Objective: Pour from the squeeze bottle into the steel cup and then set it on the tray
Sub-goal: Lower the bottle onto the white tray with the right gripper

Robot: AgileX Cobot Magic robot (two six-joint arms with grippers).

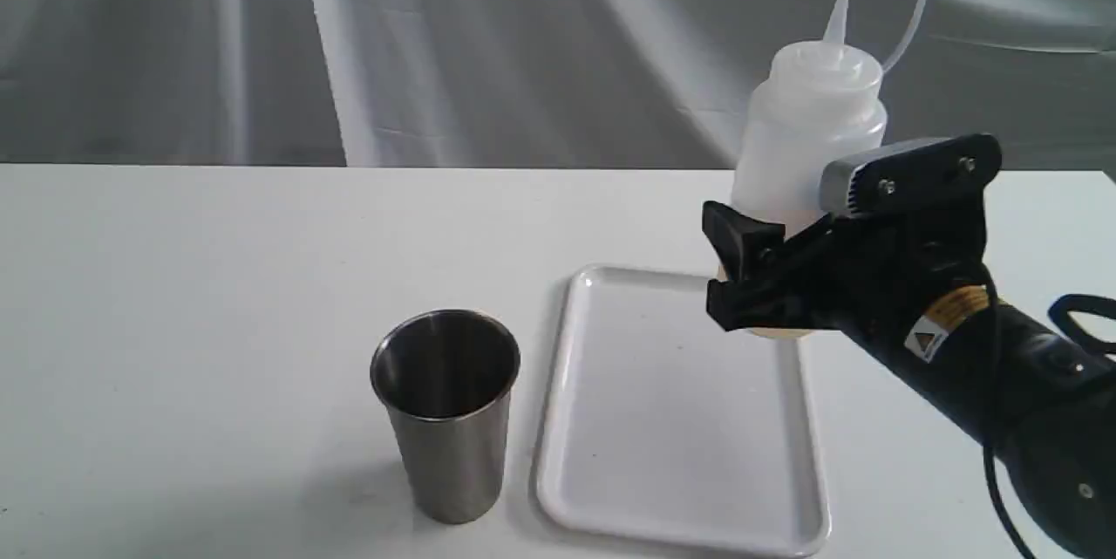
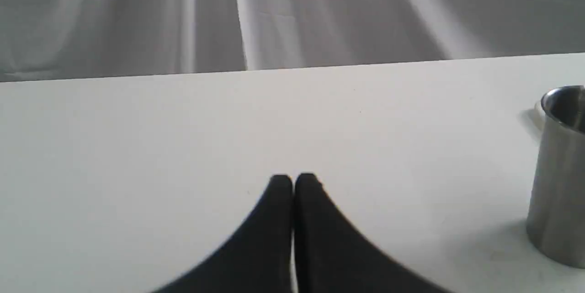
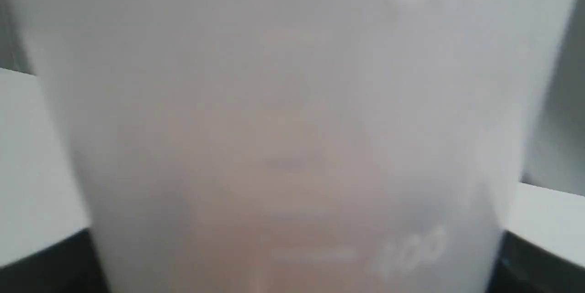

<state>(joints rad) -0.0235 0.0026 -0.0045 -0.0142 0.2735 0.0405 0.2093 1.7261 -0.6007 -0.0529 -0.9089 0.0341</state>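
Note:
The squeeze bottle (image 1: 806,136) is nearly upright, nozzle up and uncapped, its cap strap curving up to the right. My right gripper (image 1: 741,276) is shut on its lower body. A little amber liquid shows at its base, which sits over the far right corner of the white tray (image 1: 680,419); I cannot tell whether it touches. The bottle (image 3: 292,124) fills the right wrist view as a blur. The steel cup (image 1: 446,415) stands upright just left of the tray, also visible as the cup (image 2: 560,178) in the left wrist view. My left gripper (image 2: 293,181) is shut and empty, over bare table.
The white table (image 1: 174,297) ends at a far edge in front of a grey cloth backdrop (image 1: 436,44). The right arm (image 1: 1003,367) comes in from the lower right with a black cable along it.

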